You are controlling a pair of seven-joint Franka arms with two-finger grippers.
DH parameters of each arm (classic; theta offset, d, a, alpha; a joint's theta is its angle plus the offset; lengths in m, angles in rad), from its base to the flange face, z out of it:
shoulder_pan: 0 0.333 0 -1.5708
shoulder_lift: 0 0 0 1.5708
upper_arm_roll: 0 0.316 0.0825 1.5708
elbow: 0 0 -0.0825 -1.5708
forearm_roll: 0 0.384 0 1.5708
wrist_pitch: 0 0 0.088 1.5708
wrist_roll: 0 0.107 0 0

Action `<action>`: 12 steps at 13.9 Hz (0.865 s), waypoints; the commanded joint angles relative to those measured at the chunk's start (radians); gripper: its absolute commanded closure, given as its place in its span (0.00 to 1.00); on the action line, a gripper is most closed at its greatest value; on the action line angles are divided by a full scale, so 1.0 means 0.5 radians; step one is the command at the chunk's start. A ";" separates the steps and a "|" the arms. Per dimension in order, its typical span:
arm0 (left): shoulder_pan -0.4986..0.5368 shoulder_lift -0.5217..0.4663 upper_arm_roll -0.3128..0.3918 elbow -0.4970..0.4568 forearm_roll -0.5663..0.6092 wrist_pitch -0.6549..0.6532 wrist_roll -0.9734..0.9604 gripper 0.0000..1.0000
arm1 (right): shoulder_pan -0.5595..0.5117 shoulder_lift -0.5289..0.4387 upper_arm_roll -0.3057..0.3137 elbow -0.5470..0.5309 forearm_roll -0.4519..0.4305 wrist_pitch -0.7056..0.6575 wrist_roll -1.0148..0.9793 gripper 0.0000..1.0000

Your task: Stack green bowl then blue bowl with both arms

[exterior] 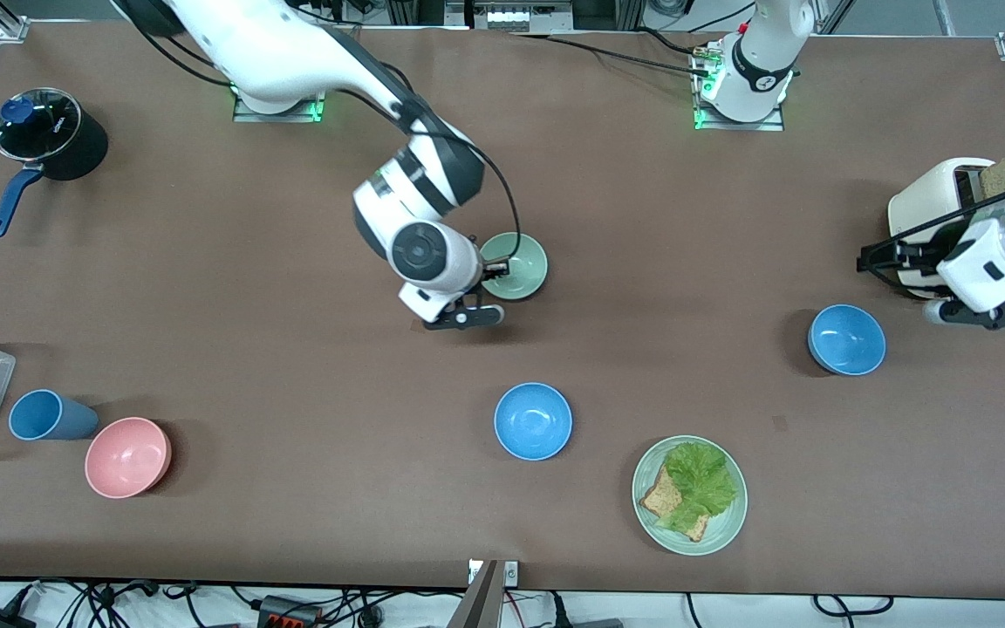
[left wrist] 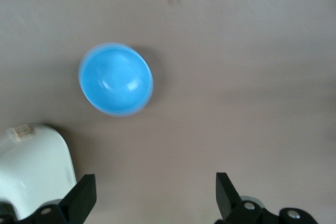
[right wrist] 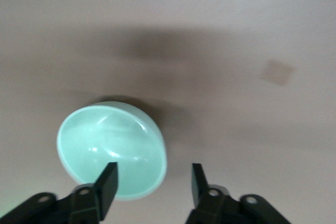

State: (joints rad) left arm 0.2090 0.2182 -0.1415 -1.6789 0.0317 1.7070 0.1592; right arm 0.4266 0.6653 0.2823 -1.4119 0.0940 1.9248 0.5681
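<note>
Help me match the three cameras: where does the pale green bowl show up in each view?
Front view: the green bowl sits mid-table, partly covered by the right arm's wrist, right gripper beside it.
Left wrist view: not in it; only a blue bowl and the toaster.
Right wrist view: low in the picture, one of the open fingers over its rim.
Shared landmark: the brown table.

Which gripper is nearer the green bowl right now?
Right. The right gripper is open at the green bowl's rim; the left gripper is open near the toaster at the left arm's end.
</note>
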 commanded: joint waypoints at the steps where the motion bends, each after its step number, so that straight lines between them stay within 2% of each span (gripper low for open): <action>1: 0.121 0.039 -0.002 -0.231 0.053 0.358 0.249 0.00 | -0.205 -0.293 -0.043 -0.066 -0.013 -0.195 0.036 0.00; 5: 0.349 0.211 -0.002 -0.409 0.053 0.745 0.565 0.00 | -0.497 -0.441 -0.132 -0.066 -0.191 -0.297 0.014 0.00; 8: 0.380 0.392 -0.005 -0.410 0.053 0.853 0.571 0.00 | -0.681 -0.520 -0.135 -0.066 -0.329 -0.334 -0.041 0.00; 12: 0.383 0.585 -0.005 -0.348 0.041 0.992 0.571 0.01 | -0.865 -0.591 -0.135 -0.066 -0.351 -0.340 -0.231 0.00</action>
State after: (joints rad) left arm 0.3986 0.4789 -0.1400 -1.8873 0.0454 2.1914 0.4337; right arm 0.0329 0.4125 0.2032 -1.4171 -0.0671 1.7650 0.4963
